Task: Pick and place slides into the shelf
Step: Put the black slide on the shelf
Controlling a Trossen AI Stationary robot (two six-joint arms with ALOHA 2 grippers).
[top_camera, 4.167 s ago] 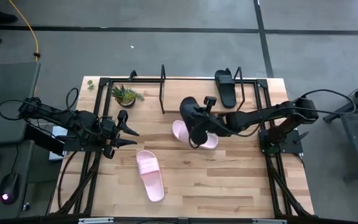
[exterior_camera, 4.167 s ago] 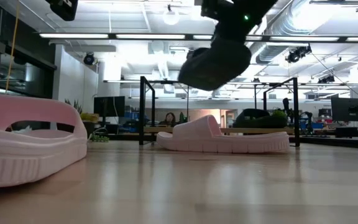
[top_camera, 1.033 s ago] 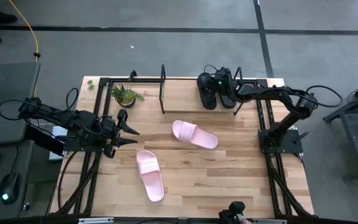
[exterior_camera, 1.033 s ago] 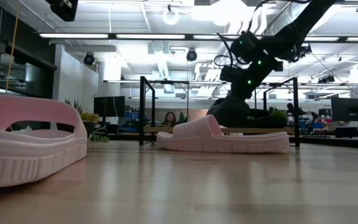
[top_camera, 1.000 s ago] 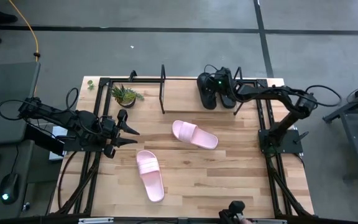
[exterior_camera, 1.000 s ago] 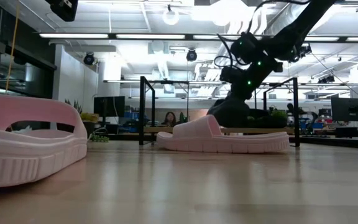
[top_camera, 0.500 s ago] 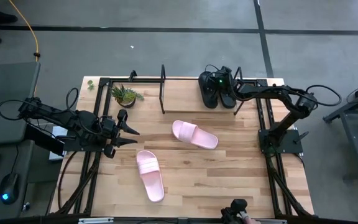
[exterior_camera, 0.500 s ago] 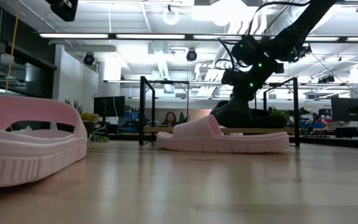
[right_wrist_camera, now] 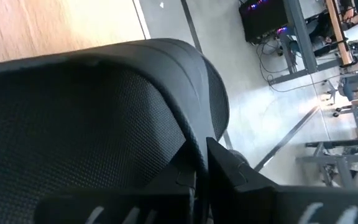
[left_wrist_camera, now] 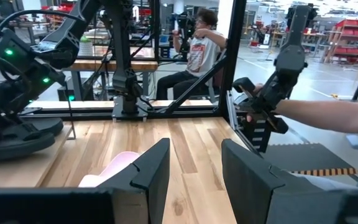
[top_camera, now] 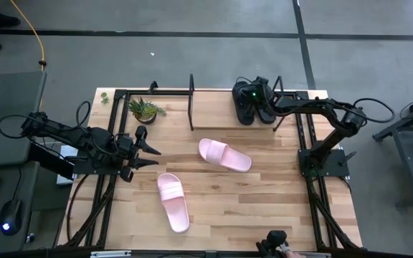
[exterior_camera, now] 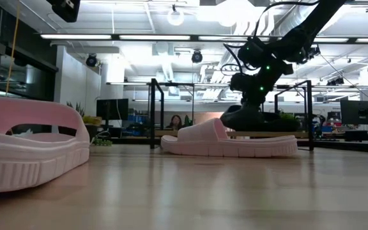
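Observation:
Two black slides lie on the shelf [top_camera: 214,127] at its far right end. My right gripper [top_camera: 252,94] is shut on the left one [top_camera: 244,107]; the other [top_camera: 267,111] lies beside it, partly under the arm. In the low view the held slide [exterior_camera: 246,119] sits low over the shelf board. Two pink slides rest sole-down on the table, one at mid-table [top_camera: 224,154] and one nearer the front [top_camera: 172,201]. My left gripper [top_camera: 151,151] waits open at the table's left, pointing level toward the pink slides [left_wrist_camera: 113,168]. My right gripper pinches the black slide's strap at its thin edge [right_wrist_camera: 190,147] between its two fingers. It comes slanting down from the table's right. The slide is low over the shelf board, beside the other black slide; whether its sole rests there I cannot tell.
A small potted plant [top_camera: 145,109] stands on the table, left of the shelf. An upright black frame stands at the shelf's left end. People sit beyond the table [left_wrist_camera: 197,43], and a person's arm [left_wrist_camera: 328,115] holds a control device there.
My right gripper has moved over to the shelf, come down and rolled, carrying the black slide closer to the other black one. The shelf has slid slightly to the right with it. My left gripper has kept still.

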